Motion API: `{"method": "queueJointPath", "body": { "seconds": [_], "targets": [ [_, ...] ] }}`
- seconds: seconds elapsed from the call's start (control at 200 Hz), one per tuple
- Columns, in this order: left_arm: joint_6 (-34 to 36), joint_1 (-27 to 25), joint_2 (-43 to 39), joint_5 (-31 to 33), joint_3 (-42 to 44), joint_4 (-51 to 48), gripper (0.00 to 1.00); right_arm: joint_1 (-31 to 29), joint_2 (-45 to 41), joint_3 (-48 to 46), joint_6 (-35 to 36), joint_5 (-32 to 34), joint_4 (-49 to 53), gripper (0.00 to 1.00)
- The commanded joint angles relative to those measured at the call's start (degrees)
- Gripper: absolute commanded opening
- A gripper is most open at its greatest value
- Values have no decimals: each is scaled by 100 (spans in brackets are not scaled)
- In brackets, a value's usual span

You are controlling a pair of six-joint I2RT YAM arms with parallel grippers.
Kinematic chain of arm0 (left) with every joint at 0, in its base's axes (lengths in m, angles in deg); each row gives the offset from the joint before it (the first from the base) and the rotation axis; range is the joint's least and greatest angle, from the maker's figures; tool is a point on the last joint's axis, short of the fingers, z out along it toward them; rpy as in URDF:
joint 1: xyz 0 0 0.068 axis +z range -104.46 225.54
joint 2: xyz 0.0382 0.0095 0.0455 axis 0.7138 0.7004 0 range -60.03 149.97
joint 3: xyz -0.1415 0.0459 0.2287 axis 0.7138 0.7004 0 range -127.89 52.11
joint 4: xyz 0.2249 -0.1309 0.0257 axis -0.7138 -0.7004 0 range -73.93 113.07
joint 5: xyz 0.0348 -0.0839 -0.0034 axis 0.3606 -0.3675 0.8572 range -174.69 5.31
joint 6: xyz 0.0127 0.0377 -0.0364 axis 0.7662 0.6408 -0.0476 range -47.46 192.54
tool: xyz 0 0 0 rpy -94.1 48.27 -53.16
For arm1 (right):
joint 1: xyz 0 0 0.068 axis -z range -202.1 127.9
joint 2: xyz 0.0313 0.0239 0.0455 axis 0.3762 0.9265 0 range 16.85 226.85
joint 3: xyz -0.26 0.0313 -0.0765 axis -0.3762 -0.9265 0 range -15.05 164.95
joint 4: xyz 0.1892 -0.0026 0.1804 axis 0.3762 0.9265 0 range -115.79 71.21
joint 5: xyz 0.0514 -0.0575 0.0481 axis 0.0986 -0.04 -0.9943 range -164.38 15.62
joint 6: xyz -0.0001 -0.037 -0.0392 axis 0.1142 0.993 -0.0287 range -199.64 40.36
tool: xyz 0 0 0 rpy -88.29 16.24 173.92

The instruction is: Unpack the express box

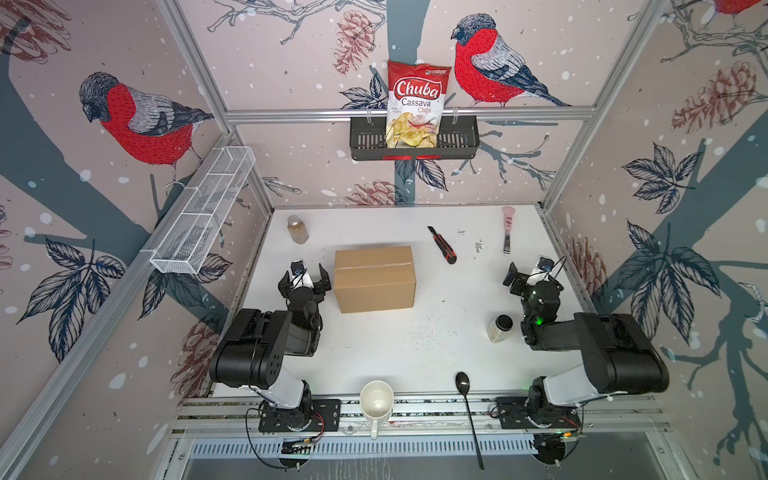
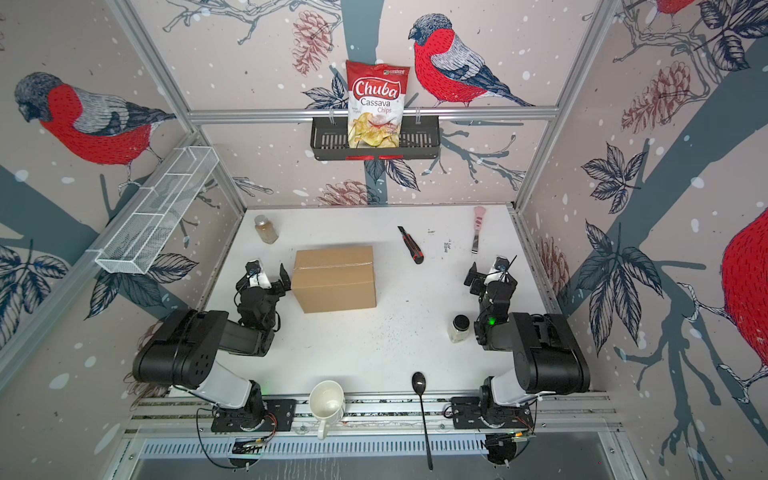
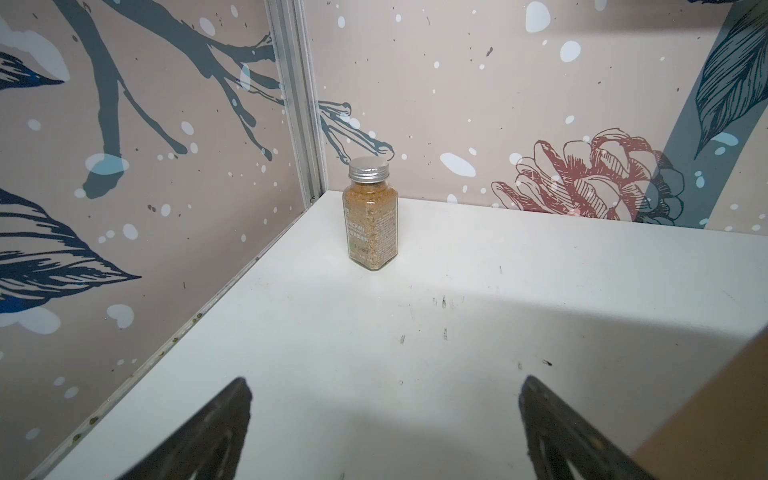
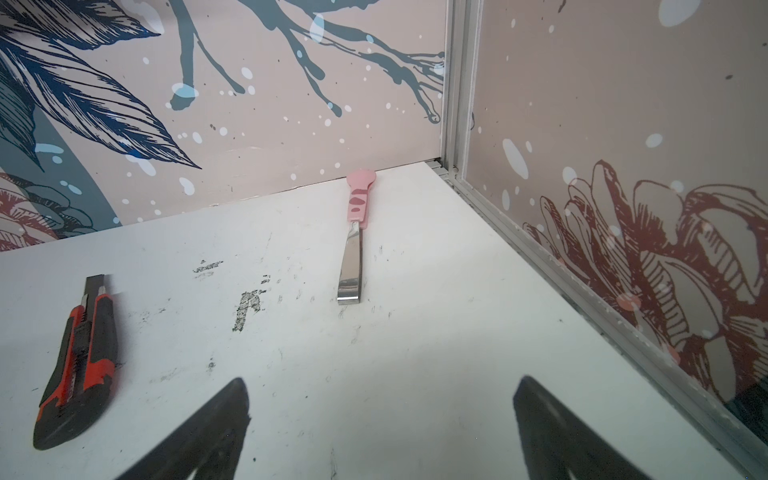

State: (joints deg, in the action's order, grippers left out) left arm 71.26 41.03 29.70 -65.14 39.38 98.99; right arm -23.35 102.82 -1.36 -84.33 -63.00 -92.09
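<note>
The express box point(image 1: 374, 278) point(image 2: 334, 278) is a plain brown carton. It lies closed in the middle of the white table point(image 1: 395, 345), with clear tape along its top seam. My left gripper point(image 1: 305, 272) point(image 2: 266, 276) hovers just left of the box, open and empty. In the left wrist view its jaws point(image 3: 385, 380) stand wide over bare table, and a corner of the box point(image 3: 706, 415) shows at the edge. My right gripper point(image 1: 534, 268) point(image 2: 490, 270) point(image 4: 382, 379) is open and empty near the right wall, well apart from the box.
A red-black utility knife point(image 1: 442, 245) point(image 4: 79, 370) and a pink-handled scraper point(image 1: 508, 228) point(image 4: 355, 241) lie to the right of the box. A spice jar point(image 1: 298, 229) point(image 3: 370, 220) stands back left, a black-lidded jar point(image 1: 500, 328) by the right arm. A mug point(image 1: 376, 401) and spoon point(image 1: 467, 411) lie in front.
</note>
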Motion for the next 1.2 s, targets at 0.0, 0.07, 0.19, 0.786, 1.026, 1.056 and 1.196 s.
{"method": "queueJointPath", "body": {
  "seconds": [0.0,0.07,0.19,0.786,1.026,1.056,1.196],
  "targets": [
    [38,-1,-9,-9,-1,87,99,-12,-2,-6,-10,-47,-184,99],
    [31,1,-14,-9,-1,89,99,-9,-2,-7,-15,-43,-181,99],
    [33,3,-13,-7,-12,88,99,-4,-2,-6,-14,-44,-186,99],
    [-1752,172,-2051,1688,-1962,-4788,99,90,-1596,2452,-1279,135,5314,99],
    [-2692,399,-2451,-51,-3115,-7131,99,-382,-1657,3923,-1313,-156,7318,99],
    [-2859,398,-2486,-275,-3219,-7410,99,-515,-1595,4093,-1251,-184,7490,99],
    [-3413,-409,-2777,335,-3464,-8655,99,-1097,-1062,4837,-1213,-211,8001,99]
  ]
}}
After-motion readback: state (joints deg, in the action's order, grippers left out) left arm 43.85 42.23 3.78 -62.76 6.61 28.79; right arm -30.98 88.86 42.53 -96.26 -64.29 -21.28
